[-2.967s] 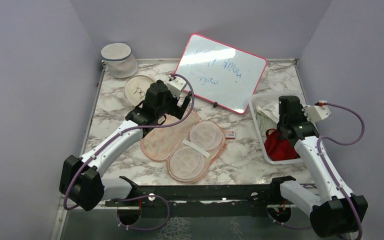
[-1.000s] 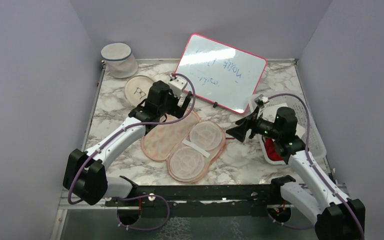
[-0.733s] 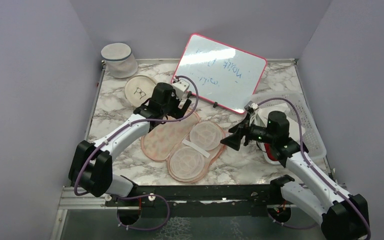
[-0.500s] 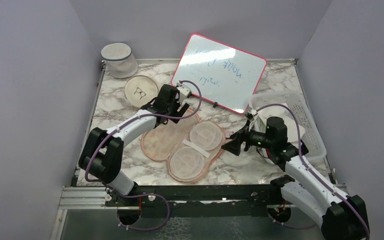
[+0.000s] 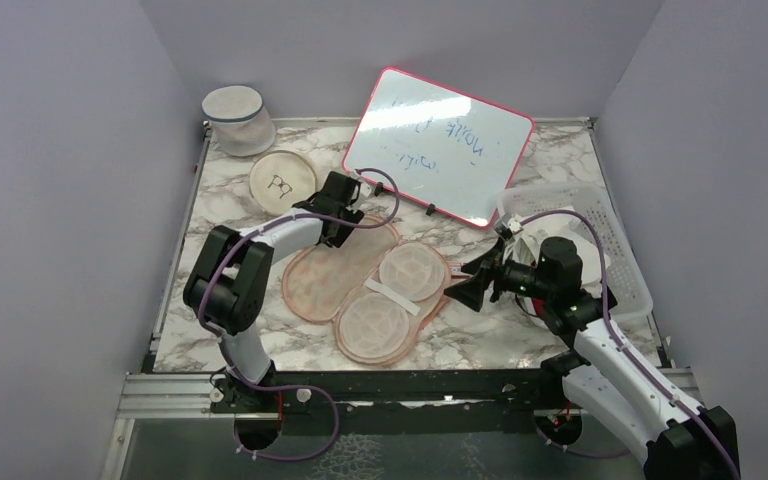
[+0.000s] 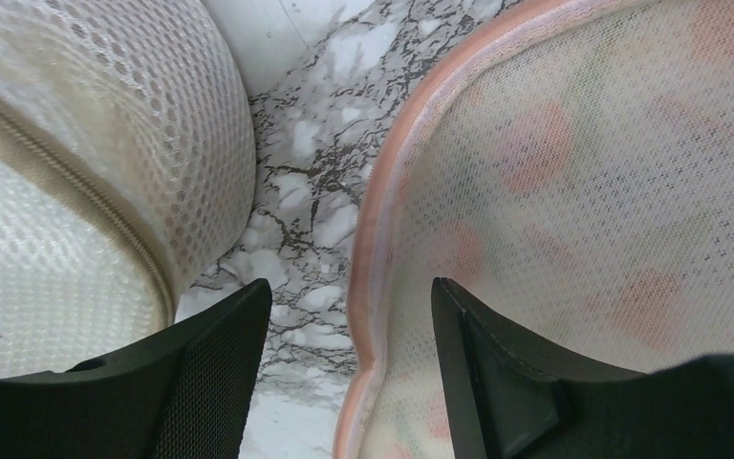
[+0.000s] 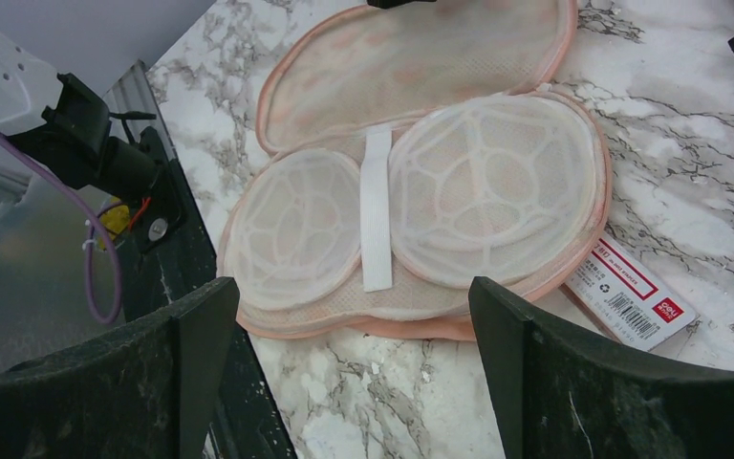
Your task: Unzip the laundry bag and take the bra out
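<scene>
**Both hands open at the bag, nothing held**

Marbled worktop [image 5: 490, 335], lilac walls on three sides.

Left hand [image 6: 344, 287]: fingers spread, holding nothing. In the wrist view the pink edge of the bag [image 5: 360, 285] runs between them. Contact with that edge: cannot tell. Its left finger is near the cream disc [image 5: 282, 178].

Right hand [image 5: 457, 285]: fingers wide apart, empty, just right of the bag and pointed at it, not touching.

Bag lies flat mid-worktop. It shows a long flap toward the left arm, and toward the right two round ribbed domes with a white strap between them. Bra [image 6: 535, 163] is inside, seen only as peach with reddish patches through the mesh. Zip open or closed: cannot tell.

A red-and-white packet [image 7: 631, 287] lies just beside the bag's right edge. Farther out: basket [image 5: 622, 245] at right, board [image 5: 440, 145] propped at the back, mesh cylinder [image 5: 237, 118] in the back left corner.
</scene>
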You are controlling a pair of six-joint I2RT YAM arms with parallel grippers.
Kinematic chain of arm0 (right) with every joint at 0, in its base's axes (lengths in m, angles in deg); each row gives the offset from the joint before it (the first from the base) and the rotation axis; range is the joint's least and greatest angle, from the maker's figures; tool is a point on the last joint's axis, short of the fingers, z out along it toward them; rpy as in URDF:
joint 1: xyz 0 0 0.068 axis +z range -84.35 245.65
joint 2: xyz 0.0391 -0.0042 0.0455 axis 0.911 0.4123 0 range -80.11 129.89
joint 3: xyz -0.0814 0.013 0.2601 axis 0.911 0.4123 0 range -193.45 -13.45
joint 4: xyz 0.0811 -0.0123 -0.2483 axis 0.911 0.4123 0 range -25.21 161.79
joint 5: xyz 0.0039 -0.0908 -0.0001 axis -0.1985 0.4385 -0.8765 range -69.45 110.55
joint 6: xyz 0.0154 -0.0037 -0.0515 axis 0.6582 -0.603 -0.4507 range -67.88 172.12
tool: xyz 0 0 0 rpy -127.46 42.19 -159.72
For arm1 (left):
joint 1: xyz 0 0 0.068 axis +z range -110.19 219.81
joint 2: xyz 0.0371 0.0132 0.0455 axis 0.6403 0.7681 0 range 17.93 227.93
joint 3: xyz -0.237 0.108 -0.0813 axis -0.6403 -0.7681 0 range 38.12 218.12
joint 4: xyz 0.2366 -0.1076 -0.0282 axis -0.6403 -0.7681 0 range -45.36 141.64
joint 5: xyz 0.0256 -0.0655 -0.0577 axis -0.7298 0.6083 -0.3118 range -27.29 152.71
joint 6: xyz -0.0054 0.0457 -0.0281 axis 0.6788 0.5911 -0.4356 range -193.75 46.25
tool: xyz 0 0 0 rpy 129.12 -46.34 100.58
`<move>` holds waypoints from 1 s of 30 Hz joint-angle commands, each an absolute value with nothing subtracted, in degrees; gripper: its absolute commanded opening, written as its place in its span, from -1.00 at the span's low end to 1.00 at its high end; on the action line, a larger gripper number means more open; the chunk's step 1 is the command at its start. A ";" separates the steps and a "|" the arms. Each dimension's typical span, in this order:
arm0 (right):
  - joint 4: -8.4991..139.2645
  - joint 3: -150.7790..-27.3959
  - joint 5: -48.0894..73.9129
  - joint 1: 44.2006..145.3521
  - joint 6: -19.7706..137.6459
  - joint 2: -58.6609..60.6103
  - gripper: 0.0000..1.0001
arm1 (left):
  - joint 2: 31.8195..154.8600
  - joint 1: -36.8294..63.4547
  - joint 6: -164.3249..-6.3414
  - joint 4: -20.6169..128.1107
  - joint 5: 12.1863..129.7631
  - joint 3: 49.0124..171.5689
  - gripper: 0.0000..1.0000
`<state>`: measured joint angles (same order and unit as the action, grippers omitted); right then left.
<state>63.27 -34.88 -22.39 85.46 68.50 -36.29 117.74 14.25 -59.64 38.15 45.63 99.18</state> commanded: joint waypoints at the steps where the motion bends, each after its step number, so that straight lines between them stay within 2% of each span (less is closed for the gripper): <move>1: 61.18 -34.34 -21.55 85.78 68.30 -37.11 0.79 | 120.00 15.03 -59.21 36.65 46.61 101.53 0.10; 15: 60.92 -34.36 -21.19 85.78 68.32 -36.51 0.79 | 124.68 16.15 -59.97 33.35 50.66 105.25 -0.10; 20: 60.92 -34.37 -20.94 85.77 68.35 -36.60 0.79 | 126.02 16.55 -61.10 30.82 54.83 106.70 0.06; 24: 60.99 -34.46 -20.82 85.77 68.30 -36.52 0.79 | 127.14 16.87 -61.60 28.99 57.76 107.27 0.08; 27: 61.03 -34.46 -20.80 85.76 68.22 -36.62 0.79 | 128.16 17.46 -62.00 27.69 59.76 107.76 0.05; 30: 61.09 -34.45 -20.63 85.78 68.28 -36.69 0.79 | 129.21 17.94 -62.34 26.46 61.50 108.45 -0.08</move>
<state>63.03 -34.86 -22.17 85.46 68.50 -36.40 125.81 17.27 -60.80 31.50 55.27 108.12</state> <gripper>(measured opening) 0.890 0.503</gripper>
